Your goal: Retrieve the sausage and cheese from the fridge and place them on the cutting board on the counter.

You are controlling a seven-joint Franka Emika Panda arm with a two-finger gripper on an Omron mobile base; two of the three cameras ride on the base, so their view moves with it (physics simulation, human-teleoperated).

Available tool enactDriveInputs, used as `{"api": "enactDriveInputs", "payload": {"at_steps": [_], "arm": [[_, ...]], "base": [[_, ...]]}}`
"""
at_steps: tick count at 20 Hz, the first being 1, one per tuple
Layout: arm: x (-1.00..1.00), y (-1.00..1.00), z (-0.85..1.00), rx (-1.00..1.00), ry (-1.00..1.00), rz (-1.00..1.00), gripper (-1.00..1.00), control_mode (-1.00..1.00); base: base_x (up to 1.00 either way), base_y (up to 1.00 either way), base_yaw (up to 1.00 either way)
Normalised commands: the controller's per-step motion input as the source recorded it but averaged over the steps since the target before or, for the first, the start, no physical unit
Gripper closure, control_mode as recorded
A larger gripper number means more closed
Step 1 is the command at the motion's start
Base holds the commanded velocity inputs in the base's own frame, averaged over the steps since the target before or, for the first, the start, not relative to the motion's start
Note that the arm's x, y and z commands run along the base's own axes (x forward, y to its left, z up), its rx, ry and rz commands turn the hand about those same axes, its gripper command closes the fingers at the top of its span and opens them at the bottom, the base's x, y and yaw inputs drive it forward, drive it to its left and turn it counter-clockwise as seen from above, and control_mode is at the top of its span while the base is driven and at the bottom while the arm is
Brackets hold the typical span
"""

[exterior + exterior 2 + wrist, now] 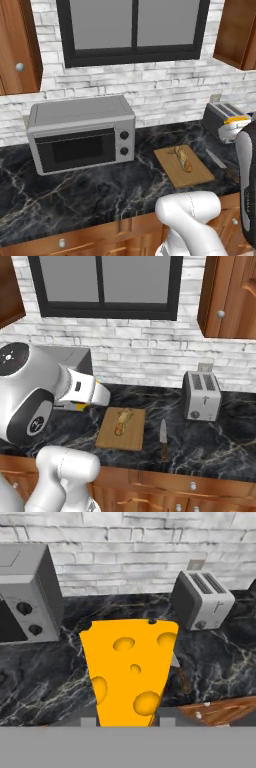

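Observation:
A yellow-orange wedge of cheese (130, 672) with holes stands between my finger tips, and my gripper (127, 722) is shut on it. From the left base view the gripper (231, 127) hangs above the counter's right end, in front of the toaster. A sliver of the cheese (236, 120) shows there. The light-brown cutting board (197, 175) (132, 438) lies on the black marble counter (100, 190), below and beside the gripper (100, 395). The tan sausage lies on the board. The fridge is out of view.
A grey microwave (80, 132) (25, 594) stands left of the board and a silver toaster (201, 395) (202, 599) to its right. A knife (163, 438) (217, 161) lies between board and toaster. Behind them are a white brick wall and a window, with wooden cabinets to either side.

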Motion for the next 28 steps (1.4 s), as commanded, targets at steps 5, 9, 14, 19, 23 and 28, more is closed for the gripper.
{"api": "enactDriveInputs", "payload": {"at_steps": [5,9,14,19,23,28], "arm": [[0.69,-0.07,-0.56,-0.15,0.12,0.00,1.00,-1.00],[0.50,-0.03,-0.57,-0.04,0.12,0.00,1.00,-1.00],[0.27,-0.22,-0.66,0.01,0.08,0.02,1.00,-1.00],[0.34,-0.18,-0.61,0.06,0.12,0.01,1.00,-1.00],[0.39,-0.24,-0.57,0.07,0.07,0.00,1.00,-1.00],[0.40,-0.18,-0.48,0.01,0.01,0.00,1.00,-1.00]], "base": [[0.00,0.00,0.00],[0.00,0.00,0.00],[0.00,0.00,0.00],[0.00,0.00,0.00],[0.00,0.00,0.00],[0.00,0.00,0.00]]}}
